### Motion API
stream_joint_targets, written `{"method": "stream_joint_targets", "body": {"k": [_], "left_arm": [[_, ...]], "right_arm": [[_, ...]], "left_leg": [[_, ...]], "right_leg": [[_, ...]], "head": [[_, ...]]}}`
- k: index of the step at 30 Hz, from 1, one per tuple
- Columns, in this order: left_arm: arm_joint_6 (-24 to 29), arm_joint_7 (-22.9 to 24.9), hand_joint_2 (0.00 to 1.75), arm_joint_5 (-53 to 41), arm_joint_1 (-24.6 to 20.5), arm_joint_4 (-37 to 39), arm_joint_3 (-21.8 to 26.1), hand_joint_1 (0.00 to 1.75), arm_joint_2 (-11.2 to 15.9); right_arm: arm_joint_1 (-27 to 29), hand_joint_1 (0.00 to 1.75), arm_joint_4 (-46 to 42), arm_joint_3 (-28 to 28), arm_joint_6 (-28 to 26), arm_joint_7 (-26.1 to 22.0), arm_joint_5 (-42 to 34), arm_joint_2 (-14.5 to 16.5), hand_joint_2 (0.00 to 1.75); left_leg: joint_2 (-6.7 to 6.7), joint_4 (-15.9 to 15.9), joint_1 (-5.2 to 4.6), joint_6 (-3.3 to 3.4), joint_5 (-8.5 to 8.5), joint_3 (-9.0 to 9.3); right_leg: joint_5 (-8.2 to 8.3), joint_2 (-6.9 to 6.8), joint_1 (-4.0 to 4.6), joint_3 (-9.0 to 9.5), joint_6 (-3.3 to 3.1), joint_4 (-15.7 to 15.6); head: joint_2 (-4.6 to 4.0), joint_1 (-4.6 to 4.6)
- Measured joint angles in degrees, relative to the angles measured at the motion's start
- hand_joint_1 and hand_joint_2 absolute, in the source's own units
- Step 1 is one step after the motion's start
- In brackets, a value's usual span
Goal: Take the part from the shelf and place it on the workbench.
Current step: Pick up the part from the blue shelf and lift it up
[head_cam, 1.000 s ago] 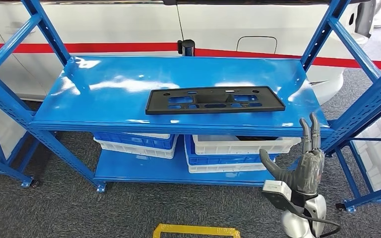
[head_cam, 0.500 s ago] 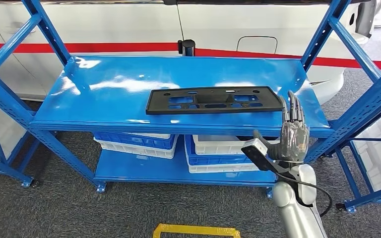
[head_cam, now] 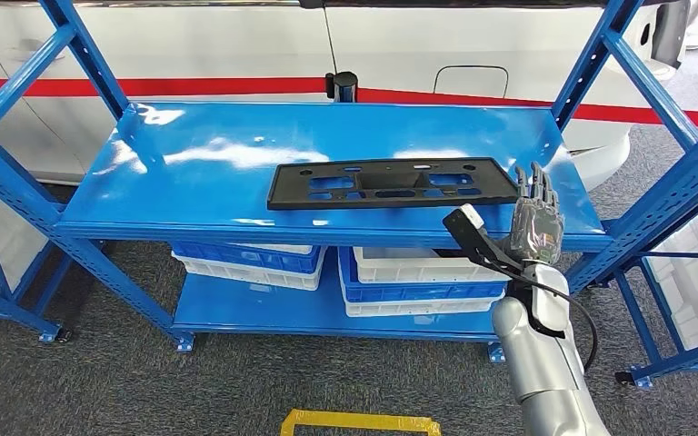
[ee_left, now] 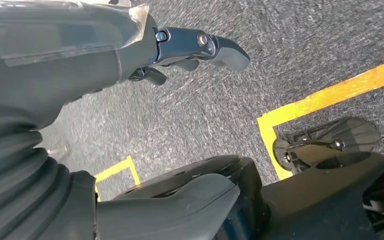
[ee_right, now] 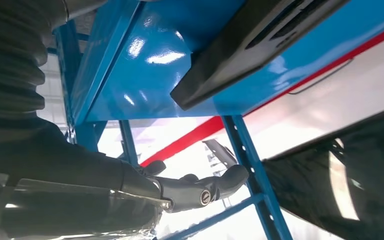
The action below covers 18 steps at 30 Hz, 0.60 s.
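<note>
A flat black plastic part (head_cam: 393, 182) with several cut-outs lies on the upper blue shelf (head_cam: 200, 173), right of centre. My right hand (head_cam: 534, 216) is raised over the shelf's front right corner, just right of the part's end, fingers extended and apart, holding nothing. In the right wrist view the part's end (ee_right: 230, 65) lies on the shelf close beyond my fingers (ee_right: 200, 187), not touching them. My left hand (ee_left: 130, 55) hangs over the grey floor with nothing in it, fingers loosely bent.
Blue and white bins (head_cam: 423, 272) sit on the lower shelf. Blue rack uprights (head_cam: 663, 195) stand close to my right arm. A white car with a red stripe (head_cam: 236, 54) is behind the rack. Yellow tape (head_cam: 359, 422) marks the floor.
My right hand has risen from below the shelf edge and moved forward and left, up to the right end of the part. The part has not moved.
</note>
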Motion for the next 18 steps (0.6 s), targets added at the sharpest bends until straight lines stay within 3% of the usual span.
{"method": "stream_joint_targets", "body": {"k": [18], "left_arm": [[-1.65, 0.41, 1.75, -2.36, -0.43, 0.0, -1.9, 0.0, 0.4]], "right_arm": [[-6.34, 0.0, 7.46, -3.62, 3.19, 2.53, 8.03, 5.56, 1.75]], "left_leg": [[0.02, 0.0, 0.0, -0.01, 0.02, 0.0]], "right_leg": [[0.0, 0.01, 0.01, 0.0, 0.0, 0.04]], "head": [[0.0, 0.01]]}}
